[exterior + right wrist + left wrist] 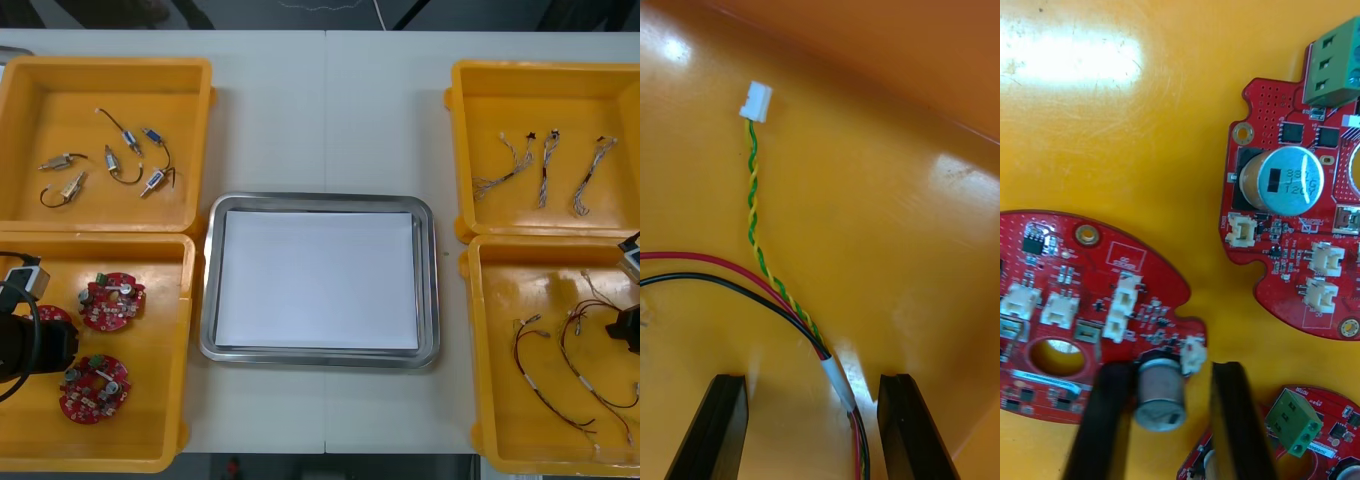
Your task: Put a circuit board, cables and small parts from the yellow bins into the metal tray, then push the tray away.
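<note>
My left gripper (22, 345) hangs low in the near left yellow bin (160, 400), over one of three round red circuit boards (112, 300). In the left wrist view its fingers (1112, 420) stand on either side of the silver capacitor (1160, 394) at the edge of a flat-lying board (1075, 300); a small gap shows on one side. My right gripper (628, 330) is down in the near right bin (500, 400). It is open (812, 427) around the white sleeve of a cable (836, 379) of red, black and twisted green-yellow wires. The metal tray (208, 300) lies between the bins, white inside.
The far left bin (30, 100) holds several small metal parts (125, 160). Three twisted blue and white cables (545, 165) lie in the far right bin (480, 100). More red and black cables (550, 370) lie in the near right bin. Two other boards (1292, 225) sit close to the left fingers.
</note>
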### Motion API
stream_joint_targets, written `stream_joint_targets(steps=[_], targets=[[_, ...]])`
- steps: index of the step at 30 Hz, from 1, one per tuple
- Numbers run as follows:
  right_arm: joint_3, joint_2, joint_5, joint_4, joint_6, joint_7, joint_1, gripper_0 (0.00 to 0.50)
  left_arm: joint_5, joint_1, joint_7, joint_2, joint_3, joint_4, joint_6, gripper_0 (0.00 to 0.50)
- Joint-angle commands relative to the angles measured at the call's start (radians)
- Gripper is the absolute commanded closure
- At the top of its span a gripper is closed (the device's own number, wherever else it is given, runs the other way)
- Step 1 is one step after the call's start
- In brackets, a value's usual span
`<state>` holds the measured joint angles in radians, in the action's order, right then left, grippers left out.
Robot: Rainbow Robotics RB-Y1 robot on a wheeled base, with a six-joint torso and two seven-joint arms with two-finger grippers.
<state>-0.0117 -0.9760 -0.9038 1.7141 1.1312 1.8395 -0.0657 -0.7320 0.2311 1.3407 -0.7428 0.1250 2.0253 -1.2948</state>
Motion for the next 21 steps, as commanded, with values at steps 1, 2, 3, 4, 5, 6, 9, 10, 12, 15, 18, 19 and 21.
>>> stream_joint_targets(steps=[1, 2, 3, 4, 5, 6, 9, 10, 12, 15, 18, 19, 21], targets=[[0.021, -0.043, 0.002, -0.014, -0.018, 0.02, 0.02, 0.0, 0.008, 0.03, 0.156, -0.04, -0.008, 0.006, 0.011, 0.5], [0.021, -0.043, 0.0, -0.014, -0.018, 0.018, 0.02, 0.0, 0.006, 0.03, 0.156, -0.04, -0.008, 0.006, 0.011, 0.5], [0.021, -0.043, 0.0, -0.014, -0.016, 0.018, 0.018, 0.0, 0.005, 0.028, 0.156, -0.041, -0.007, 0.006, 0.011, 0.5], [0.022, -0.043, -0.001, -0.018, -0.018, 0.018, 0.018, 0.0, 0.005, 0.027, 0.158, -0.043, -0.007, 0.004, 0.011, 0.5], [0.021, -0.043, -0.004, -0.024, -0.018, 0.018, 0.02, 0.0, 0.002, 0.025, 0.158, -0.044, -0.005, 0.006, 0.011, 0.5], [0.021, -0.041, -0.006, -0.028, -0.018, 0.018, 0.018, 0.0, 0.002, 0.024, 0.16, -0.046, -0.001, 0.006, 0.011, 0.5], [0.022, -0.043, -0.014, -0.034, -0.018, 0.018, 0.018, 0.0, -0.006, 0.016, 0.163, -0.05, 0.015, 0.015, -0.003, 0.5], [0.021, -0.043, -0.017, -0.037, -0.018, 0.018, 0.015, 0.0, -0.007, 0.011, 0.163, -0.055, 0.022, 0.021, -0.018, 0.5], [0.021, -0.043, -0.021, -0.044, -0.018, 0.02, 0.015, 0.073, -0.012, 0.002, 0.163, -0.056, 0.039, 0.038, -0.057, 0.5], [0.021, -0.041, -0.029, -0.051, -0.018, 0.02, 0.018, 0.5, -0.02, -0.018, 0.161, -0.055, 0.07, 0.067, -0.13, 0.5], [0.021, -0.043, -0.035, -0.051, -0.016, 0.023, 0.015, 0.5, -0.026, -0.038, 0.156, -0.056, 0.097, 0.096, -0.198, 0.5], [0.021, -0.043, -0.037, -0.051, -0.018, 0.024, 0.015, 0.5, -0.029, -0.047, 0.156, -0.055, 0.107, 0.11, -0.222, 0.5], [0.021, -0.041, -0.038, -0.051, -0.016, 0.024, 0.015, 0.5, -0.032, -0.062, 0.152, -0.056, 0.122, 0.13, -0.267, 0.5]])
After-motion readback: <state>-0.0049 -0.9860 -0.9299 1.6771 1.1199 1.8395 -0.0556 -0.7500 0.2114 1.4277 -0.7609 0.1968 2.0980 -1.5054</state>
